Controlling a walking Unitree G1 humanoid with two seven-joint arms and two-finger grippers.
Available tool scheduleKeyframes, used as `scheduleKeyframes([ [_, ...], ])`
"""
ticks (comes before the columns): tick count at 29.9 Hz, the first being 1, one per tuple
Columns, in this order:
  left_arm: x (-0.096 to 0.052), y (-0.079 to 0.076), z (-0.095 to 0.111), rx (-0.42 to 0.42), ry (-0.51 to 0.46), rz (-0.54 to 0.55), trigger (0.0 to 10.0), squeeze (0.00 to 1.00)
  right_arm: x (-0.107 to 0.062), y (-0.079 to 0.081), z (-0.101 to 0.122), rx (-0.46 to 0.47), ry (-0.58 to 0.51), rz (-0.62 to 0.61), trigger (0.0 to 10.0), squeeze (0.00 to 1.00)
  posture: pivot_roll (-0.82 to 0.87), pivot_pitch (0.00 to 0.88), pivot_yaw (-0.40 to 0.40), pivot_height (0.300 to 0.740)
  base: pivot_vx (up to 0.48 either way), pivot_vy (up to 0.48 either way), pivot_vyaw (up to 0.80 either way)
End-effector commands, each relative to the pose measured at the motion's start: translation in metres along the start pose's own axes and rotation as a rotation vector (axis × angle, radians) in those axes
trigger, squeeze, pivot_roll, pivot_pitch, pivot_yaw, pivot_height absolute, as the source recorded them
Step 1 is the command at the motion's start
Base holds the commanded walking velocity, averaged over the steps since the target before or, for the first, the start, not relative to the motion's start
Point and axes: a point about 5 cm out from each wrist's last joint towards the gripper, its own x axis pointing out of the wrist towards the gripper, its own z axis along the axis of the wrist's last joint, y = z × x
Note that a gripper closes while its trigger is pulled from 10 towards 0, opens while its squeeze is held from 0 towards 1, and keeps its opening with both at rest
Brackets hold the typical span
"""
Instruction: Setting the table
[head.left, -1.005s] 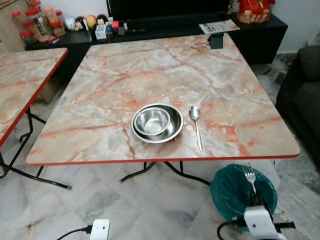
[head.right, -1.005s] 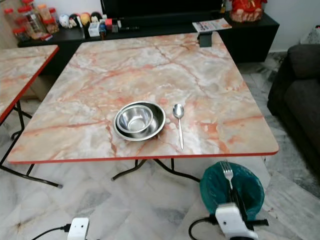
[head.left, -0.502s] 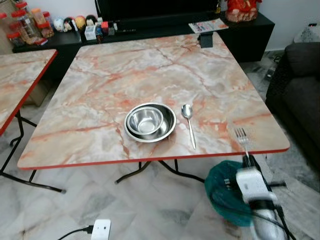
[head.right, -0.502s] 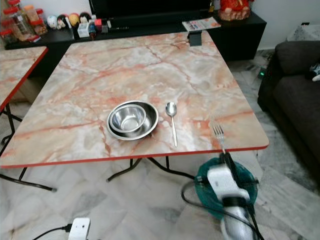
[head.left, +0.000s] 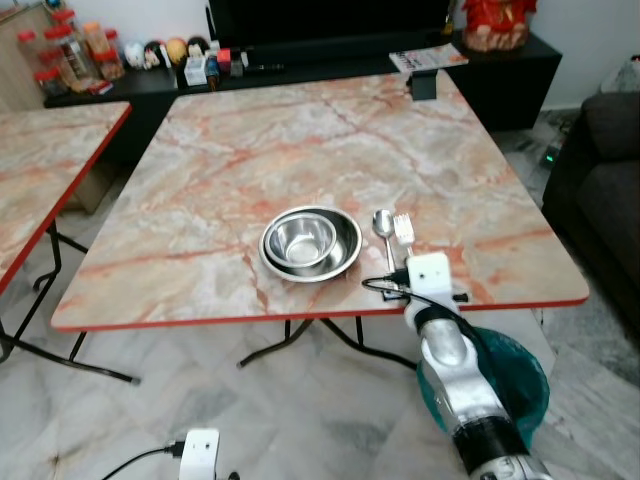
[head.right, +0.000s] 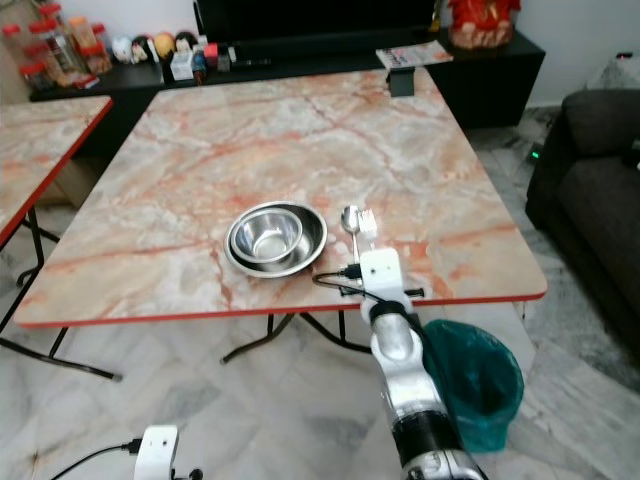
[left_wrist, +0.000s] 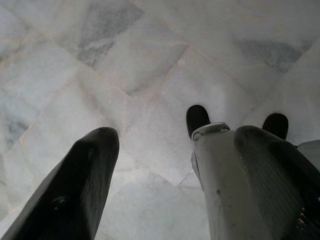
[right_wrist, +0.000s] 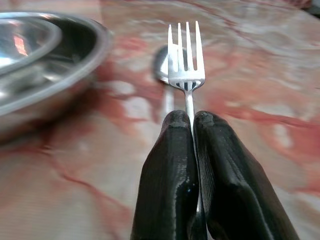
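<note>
Marble-patterned, the bench (head.left: 250, 150) carries two nested steel bowls (head.left: 310, 243) near its front edge, with a spoon (head.left: 383, 224) just beside them on the right. That much of the setting looks done. A fork (right_wrist: 186, 65) is clamped by its handle in the right pincer (right_wrist: 192, 145), held over the bench just right of the spoon and not yet laid down. With fingers spread apart, the left pincer (left_wrist: 170, 165) hangs idle above the floor.

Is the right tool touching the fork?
Touching. In the right wrist view, the right tool has its two black fingers pressed shut on the fork handle, with no gap on either side.
</note>
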Motion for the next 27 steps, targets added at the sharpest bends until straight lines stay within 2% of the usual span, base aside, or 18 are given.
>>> scheduleKeyframes([
  [1,-0.001,0.008,-0.003,-0.014,0.009,0.032,10.0,0.00,0.004,0.004,0.007,0.011,-0.019,0.015,10.0,0.00,-0.05,0.029,0.071,0.740,0.000,0.000,0.00],
  [8,-0.002,0.008,-0.006,-0.021,0.015,0.036,10.0,0.00,0.009,-0.003,0.008,0.046,-0.019,-0.028,10.0,0.00,-0.05,0.025,0.068,0.740,0.176,0.000,0.00],
  [11,-0.002,0.007,-0.006,-0.022,0.015,0.034,10.0,0.00,0.014,-0.018,0.012,0.058,-0.029,-0.060,10.0,0.00,-0.06,0.027,0.073,0.740,0.263,0.000,-0.80],
  [15,-0.001,0.006,-0.005,-0.020,0.013,0.031,10.0,0.00,0.016,-0.025,0.017,0.059,-0.054,-0.073,10.0,0.00,-0.06,0.026,0.073,0.740,0.278,0.000,-0.40],
  [23,-0.001,0.005,-0.002,-0.017,0.007,0.027,10.0,0.00,0.020,-0.026,0.025,0.062,-0.083,-0.083,10.0,0.00,-0.06,0.022,0.073,0.740,0.297,0.000,0.00],
  [27,-0.001,0.005,-0.002,-0.021,0.006,0.028,10.0,0.00,0.022,-0.022,0.027,0.061,-0.084,-0.060,10.0,0.00,-0.06,0.023,0.070,0.740,0.301,0.000,0.00],
])
